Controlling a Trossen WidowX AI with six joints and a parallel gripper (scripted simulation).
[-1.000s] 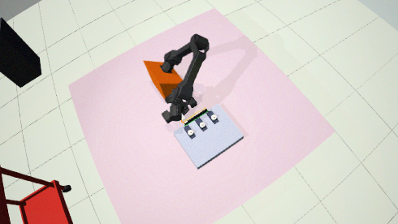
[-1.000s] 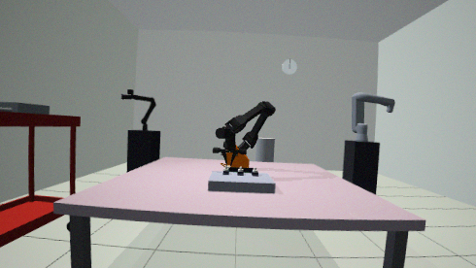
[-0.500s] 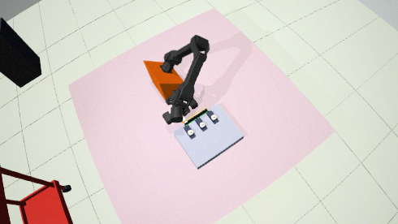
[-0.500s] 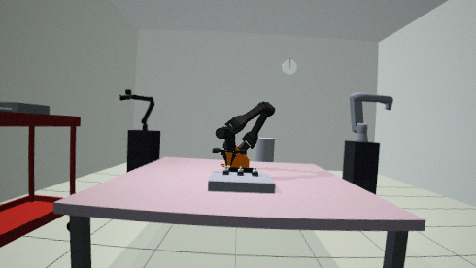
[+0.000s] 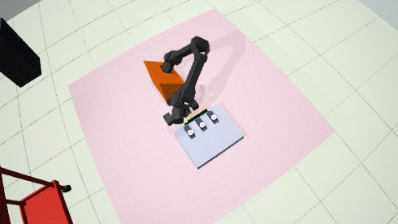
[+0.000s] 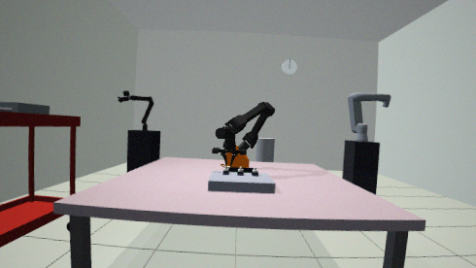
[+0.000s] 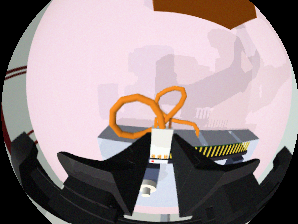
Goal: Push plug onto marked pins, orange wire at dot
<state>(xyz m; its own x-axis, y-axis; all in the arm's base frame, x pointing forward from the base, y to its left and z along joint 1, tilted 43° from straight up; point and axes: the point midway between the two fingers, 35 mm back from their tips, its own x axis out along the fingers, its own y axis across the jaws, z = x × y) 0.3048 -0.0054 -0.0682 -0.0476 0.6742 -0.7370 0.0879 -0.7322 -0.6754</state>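
My gripper (image 7: 161,137) (image 5: 185,120) (image 6: 226,166) is shut on the white plug (image 7: 161,137), at the left end of the pin row. The orange lead (image 7: 112,118) loops behind the plug. Small orange marks show at the plug's front edge, with a red spot just beyond its left corner. The pin row (image 7: 225,150) (image 5: 196,117) runs to the right from the plug along the holder (image 5: 215,142) (image 6: 243,185) (image 7: 107,145). A dark servo with a white horn (image 7: 147,188) (image 5: 191,132) shows just below the plug in the wrist view. Whether any pin is inside the plug cannot be told; the fingers hide part of the row.
Two more servos with white horns (image 5: 202,125) (image 5: 214,117) sit on the holder. The orange arm base (image 5: 163,77) (image 6: 239,158) stands behind it on the pink table top (image 5: 134,174) (image 6: 316,194). A red cart (image 5: 45,203) stands off to the left.
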